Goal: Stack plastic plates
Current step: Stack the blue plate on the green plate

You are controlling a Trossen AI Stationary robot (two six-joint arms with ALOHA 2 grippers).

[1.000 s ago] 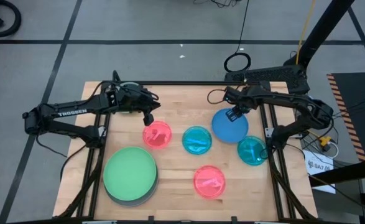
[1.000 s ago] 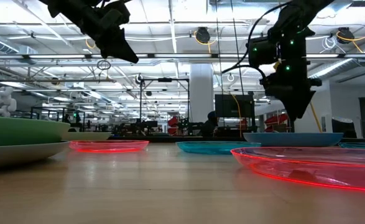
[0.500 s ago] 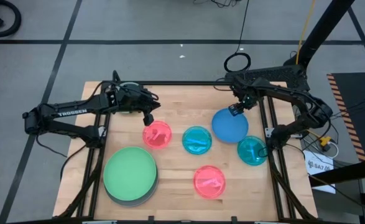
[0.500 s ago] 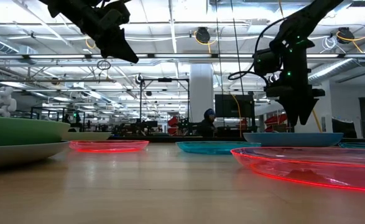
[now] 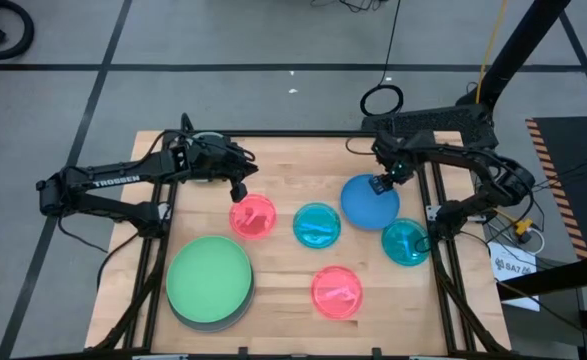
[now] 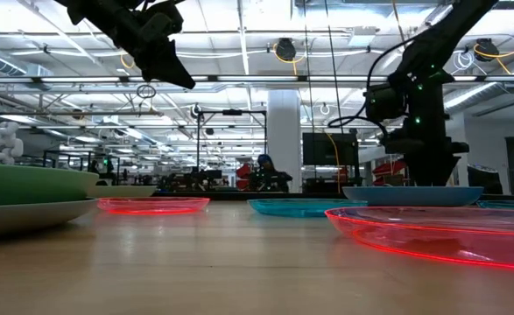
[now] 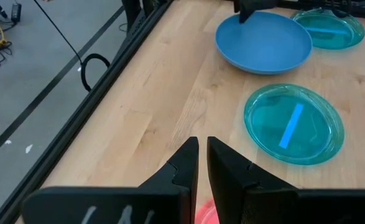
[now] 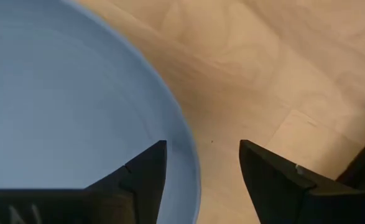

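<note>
The worktop [image 5: 293,160] is made of pale wood planks with a dark metal frame around it. Round plastic plates lie on it.

The right end effector [image 5: 381,184] is down at the far edge of the blue plate [image 5: 368,203]. Its two dark fingers [image 8: 142,171] are spread apart, one over the plate's smooth inside and one over the bare wood, with the thin rim between them. The blue plate is solid, not see-through, and has a gently raised edge.

The left end effector [image 5: 239,191] hangs in the air just beyond the far pink plate [image 5: 252,216]. Its fingers [image 7: 185,165] are pressed nearly together and hold nothing.

Both pink plates are glassy and see-through; the near pink plate [image 5: 336,291] sits at the front. One teal plate [image 5: 317,225] lies in the middle, also see-through, with a bright blue stripe showing in it. The other teal plate [image 5: 406,242] sits by the right side, just beside the blue one.

The big green plate [image 5: 209,279] is flat and solid. It rests on top of a grey plate [image 5: 213,322] at the front left.
</note>
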